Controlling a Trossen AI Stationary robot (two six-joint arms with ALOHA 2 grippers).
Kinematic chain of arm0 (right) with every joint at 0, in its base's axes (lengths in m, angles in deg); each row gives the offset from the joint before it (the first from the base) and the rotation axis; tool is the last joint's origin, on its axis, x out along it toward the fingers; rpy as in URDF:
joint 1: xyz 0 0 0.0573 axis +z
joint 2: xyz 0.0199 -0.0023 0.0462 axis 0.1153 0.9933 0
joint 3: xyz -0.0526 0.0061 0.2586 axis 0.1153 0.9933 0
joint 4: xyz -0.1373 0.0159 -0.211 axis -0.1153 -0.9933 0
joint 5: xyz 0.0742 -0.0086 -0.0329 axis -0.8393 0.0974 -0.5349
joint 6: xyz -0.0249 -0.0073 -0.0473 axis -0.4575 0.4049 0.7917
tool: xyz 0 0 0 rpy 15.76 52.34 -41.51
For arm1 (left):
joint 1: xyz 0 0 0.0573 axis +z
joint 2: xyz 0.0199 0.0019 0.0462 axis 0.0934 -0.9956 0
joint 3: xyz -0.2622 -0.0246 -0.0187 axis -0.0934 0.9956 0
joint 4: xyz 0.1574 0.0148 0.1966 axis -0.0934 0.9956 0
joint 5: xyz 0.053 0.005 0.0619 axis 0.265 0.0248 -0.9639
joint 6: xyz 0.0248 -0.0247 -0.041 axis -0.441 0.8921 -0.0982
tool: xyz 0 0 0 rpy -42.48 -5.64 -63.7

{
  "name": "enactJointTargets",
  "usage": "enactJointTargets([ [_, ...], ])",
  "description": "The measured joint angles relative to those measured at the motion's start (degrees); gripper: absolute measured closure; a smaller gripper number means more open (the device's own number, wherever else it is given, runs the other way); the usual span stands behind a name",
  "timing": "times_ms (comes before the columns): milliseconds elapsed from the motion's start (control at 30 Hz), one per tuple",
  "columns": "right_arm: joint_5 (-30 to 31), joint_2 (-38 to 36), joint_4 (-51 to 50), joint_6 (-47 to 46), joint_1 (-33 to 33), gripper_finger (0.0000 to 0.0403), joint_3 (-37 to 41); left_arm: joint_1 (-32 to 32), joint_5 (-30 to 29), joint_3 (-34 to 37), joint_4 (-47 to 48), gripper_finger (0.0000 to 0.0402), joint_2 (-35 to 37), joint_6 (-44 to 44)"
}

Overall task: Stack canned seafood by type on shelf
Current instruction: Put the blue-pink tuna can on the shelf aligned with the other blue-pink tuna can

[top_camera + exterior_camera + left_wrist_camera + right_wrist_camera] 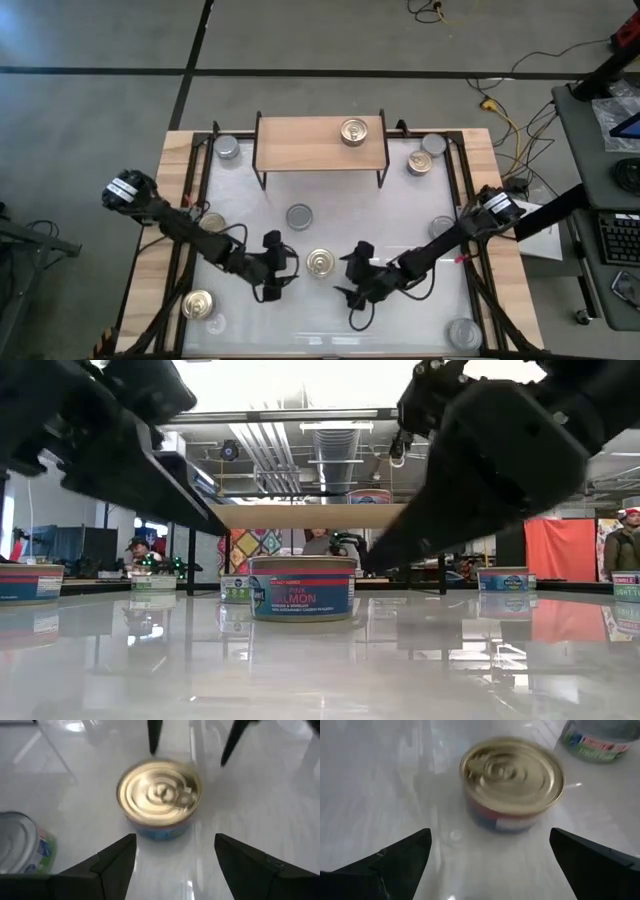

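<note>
Taking stock, left to right, you have:

Left rear tin: silver-lidded can (228,147) on the tabletop (400,215), just beside the shelf's left legs; unshelved.
Left edge tin: a gold-lidded one (213,222) part hidden beside the left arm; loose.
Near-left tin: gold-lidded can (198,304) by the front rim; loose.
Left gripper (272,268): low over the table, just left of the centre tin; jaws apart and empty, as your left wrist view shows.
Shelf (300,143): light-wood board on black legs at the back; it carries a single gold-lidded tin (353,131) towards its right end; nothing stacked on it yet.
Mid tin: silver-lidded can (299,216) in front of the shelf; loose.
Centre tin: gold-lidded salmon can (320,262) standing upright between both grippers; neither touches it.
Right gripper (352,278): just right of the centre tin; jaws spread wide, holding nothing.
Right rear tins: one gold (419,161), one silver (433,145), beside the shelf's right legs.
Right side tins: silver lids at mid-right (442,228) and near-right corner (463,332).
Progress: by your count, one placed, the rest left; early going; the centre tin looks next.
</note>
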State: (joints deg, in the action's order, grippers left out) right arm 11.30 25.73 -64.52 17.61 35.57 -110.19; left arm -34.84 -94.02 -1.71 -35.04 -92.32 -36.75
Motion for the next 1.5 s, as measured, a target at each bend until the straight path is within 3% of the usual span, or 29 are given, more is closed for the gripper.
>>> enactJointTargets([
  [233,1.23,-0.02,3.77,2.27,-2.85,0.0005,3.45,3.82,2.72,-0.7,0.19,0.0146,-2.28,-1.76],
  [533,-6.64,5.68,15.93,8.37,-5.75,0.0005,4.05,6.49,3.16,-1.51,0.11,0.0146,-8.26,-3.06],
  [733,-5.86,9.45,23.86,10.47,-6.24,0.0005,4.07,7.52,2.88,-6.16,-0.2,0.0146,-12.41,-4.59],
  [1067,-4.61,10.07,24.46,12.65,-6.73,0.0005,3.79,7.57,2.52,-12.67,0.0,0.0146,-18.92,-5.57],
  [1500,-5.63,10.27,25.02,13.04,-6.73,0.0005,3.83,7.55,2.11,-13.66,-0.42,0.0146,-19.65,-5.49],
])
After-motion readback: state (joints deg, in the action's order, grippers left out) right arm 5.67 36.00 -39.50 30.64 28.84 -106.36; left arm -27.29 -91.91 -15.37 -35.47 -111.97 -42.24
